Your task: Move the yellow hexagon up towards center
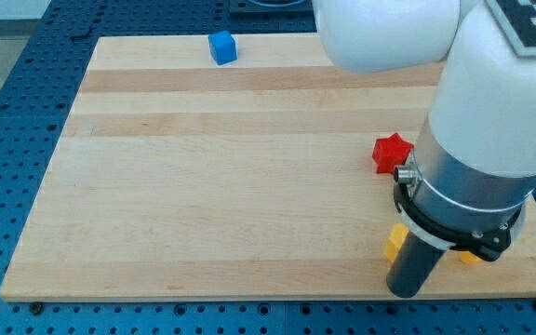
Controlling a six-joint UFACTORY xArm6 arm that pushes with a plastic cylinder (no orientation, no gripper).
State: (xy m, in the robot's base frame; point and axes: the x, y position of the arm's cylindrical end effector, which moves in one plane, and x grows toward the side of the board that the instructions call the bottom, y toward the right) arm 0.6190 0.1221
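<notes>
A yellow block [395, 243] lies near the board's bottom right, mostly hidden behind my rod; its shape cannot be made out. Another bit of yellow [470, 257] shows under the arm's dark ring to the right of the rod; I cannot tell if it is the same block. My tip [405, 292] rests on the board just below the yellow block and slightly to its right, close to the board's bottom edge. It looks to be touching or almost touching the block.
A red star [390, 152] lies at the right, above the rod and next to the arm's body. A blue cube [222, 47] sits near the top edge, left of centre. The wooden board [203, 186] is surrounded by a blue perforated table.
</notes>
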